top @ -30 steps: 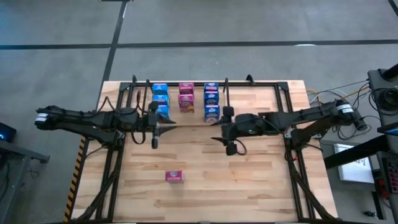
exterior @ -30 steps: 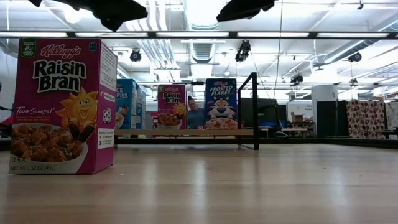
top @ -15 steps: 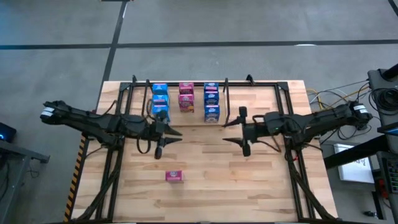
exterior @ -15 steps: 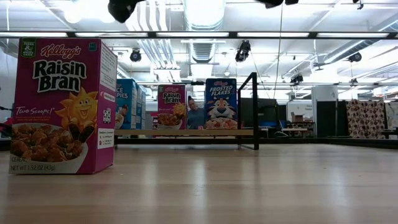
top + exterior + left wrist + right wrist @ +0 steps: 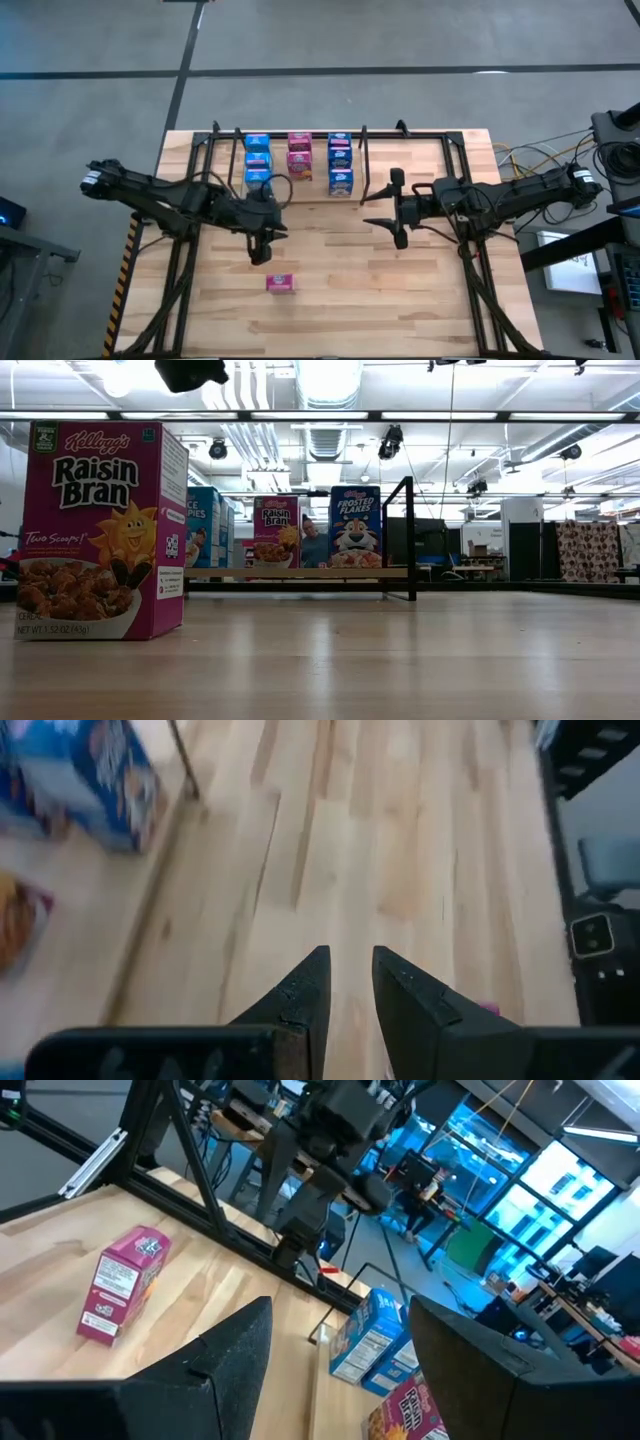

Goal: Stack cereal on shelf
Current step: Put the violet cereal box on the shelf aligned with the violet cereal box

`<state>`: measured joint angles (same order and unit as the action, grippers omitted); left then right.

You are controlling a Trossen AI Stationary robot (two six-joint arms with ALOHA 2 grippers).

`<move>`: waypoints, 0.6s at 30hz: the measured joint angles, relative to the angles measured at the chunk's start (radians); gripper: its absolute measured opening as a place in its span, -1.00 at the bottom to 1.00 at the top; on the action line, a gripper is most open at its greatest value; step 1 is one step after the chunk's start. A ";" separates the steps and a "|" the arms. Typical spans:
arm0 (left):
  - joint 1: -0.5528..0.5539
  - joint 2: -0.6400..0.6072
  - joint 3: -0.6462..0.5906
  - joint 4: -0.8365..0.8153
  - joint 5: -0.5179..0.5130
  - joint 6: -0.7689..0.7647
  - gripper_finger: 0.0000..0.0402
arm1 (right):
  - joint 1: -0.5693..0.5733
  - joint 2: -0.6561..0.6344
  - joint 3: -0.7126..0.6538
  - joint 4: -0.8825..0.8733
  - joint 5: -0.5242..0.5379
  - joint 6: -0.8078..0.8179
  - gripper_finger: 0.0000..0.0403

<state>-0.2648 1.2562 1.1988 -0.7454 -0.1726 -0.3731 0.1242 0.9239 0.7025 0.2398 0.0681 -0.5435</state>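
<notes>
One pink cereal box stands upright on its base on the bare table toward the near edge; it also shows in the low view and the right wrist view. Several blue and pink boxes stand in three rows in the black rod shelf at the far edge. My left gripper hovers just far of the pink box, empty, its fingers a narrow gap apart. My right gripper is part open and empty, right of the shelf's front.
Slanted black arm-support frames run along both sides of the table. Bare wood lies between the shelf and the near edge. A shelf divider post rises in the low view.
My left gripper has gone toward the table's near edge and a little right, toward the pink box, and turned its fingers that way. My right gripper has gone toward the table's right edge and up, out of the low view.
</notes>
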 joint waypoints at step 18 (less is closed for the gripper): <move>-0.068 0.218 0.164 -0.225 0.198 -0.377 -0.41 | 0.000 0.000 0.000 -0.019 0.000 -0.034 0.12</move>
<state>-0.3331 1.4745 1.3632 -0.9703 0.0254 -0.7502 0.1242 0.9241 0.7025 0.2206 0.0681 -0.5775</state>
